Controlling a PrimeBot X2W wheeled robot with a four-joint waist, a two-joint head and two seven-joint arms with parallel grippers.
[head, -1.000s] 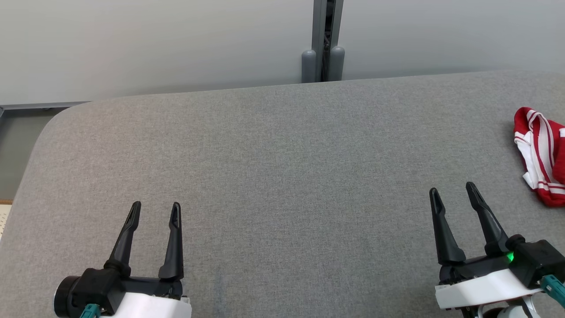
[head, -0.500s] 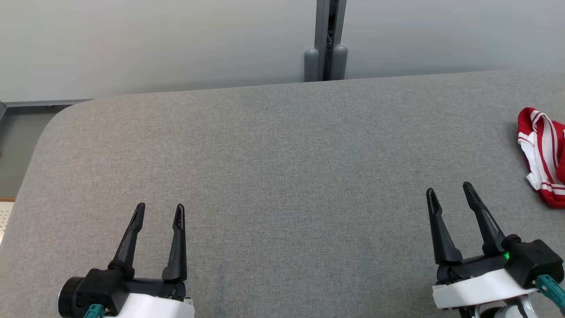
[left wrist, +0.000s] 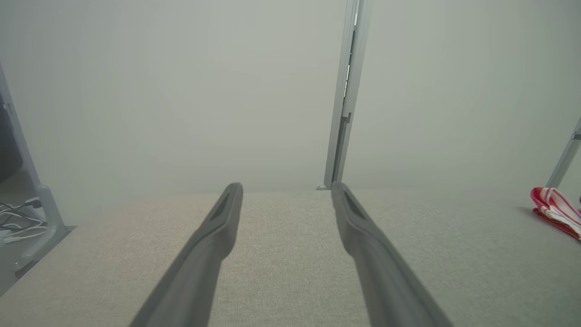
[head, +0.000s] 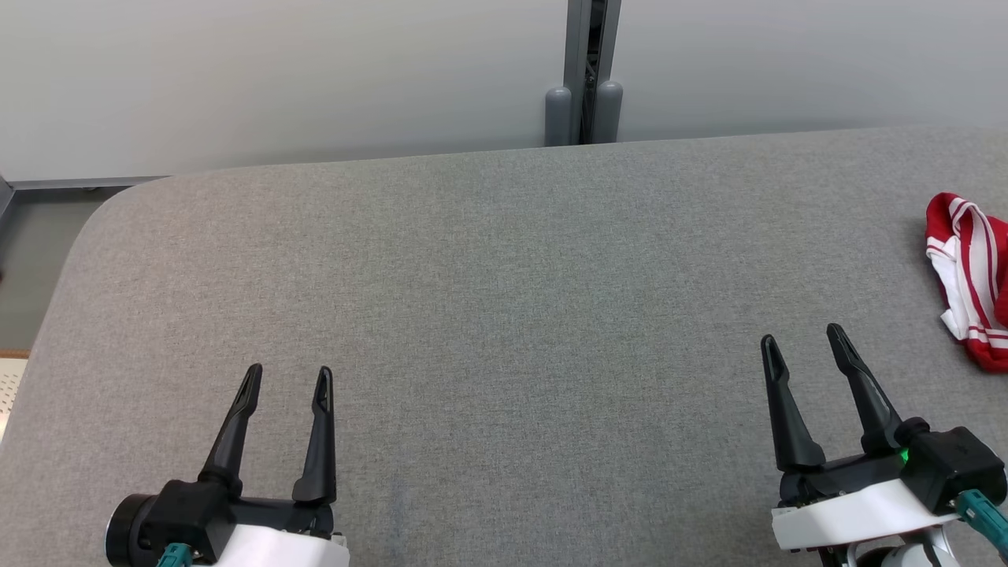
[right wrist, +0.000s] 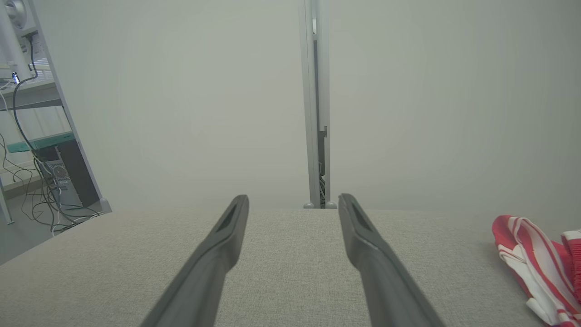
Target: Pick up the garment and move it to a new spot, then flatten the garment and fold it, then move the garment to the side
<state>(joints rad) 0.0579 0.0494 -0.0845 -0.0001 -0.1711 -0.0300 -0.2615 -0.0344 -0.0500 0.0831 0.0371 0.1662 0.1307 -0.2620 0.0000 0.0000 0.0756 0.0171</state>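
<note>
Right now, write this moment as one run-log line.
left claw: open, empty | right claw: open, empty | garment: crumpled, far right, untouched

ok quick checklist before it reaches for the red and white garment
1. Right gripper jaws open, nothing held: ok.
2. Left gripper jaws open, nothing held: ok.
3. Garment located, bunched on the grey table to the right gripper's right: ok.
4. Whole garment in frame: not ok, the picture edge cuts it off.
5. Good grasp point on the bunched cloth: cannot tell.
</note>
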